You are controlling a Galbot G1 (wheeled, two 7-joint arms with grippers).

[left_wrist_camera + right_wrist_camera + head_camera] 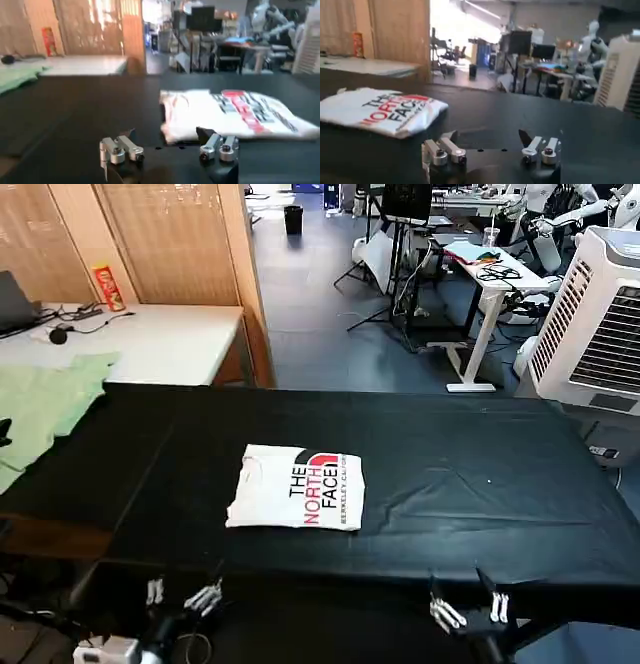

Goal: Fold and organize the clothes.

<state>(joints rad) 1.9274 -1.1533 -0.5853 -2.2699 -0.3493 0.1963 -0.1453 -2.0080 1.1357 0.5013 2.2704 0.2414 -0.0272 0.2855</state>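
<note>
Where the near edge of the black-covered counter [480, 484] met the robot's body, the left claw [183, 594] sat low on the left side and the right claw [468, 609] low on the right, both released, jaws spread wide and grasping nothing, each drawn back short of the cloth. Just beyond the left claw, left of the counter's middle, lay the white T-shirt [296, 488]: folded into a compact rectangle, flat on the black cover, its red-and-black lettering and red arc facing up, touching neither claw. The right wrist view showed the same bundle [380, 110] resting with a slightly puffed folded edge. Farther left, a pale green garment [45, 406] lay spread and unfolded, draped over the counter's far left corner. Behind it stood a white side table [170, 339] bearing a red canister [108, 286] and cables. Judged status: folding of the T-shirt appeared complete, or nearly so; what remained was at most a final tidying or squaring of the bundle on the counter.
</note>
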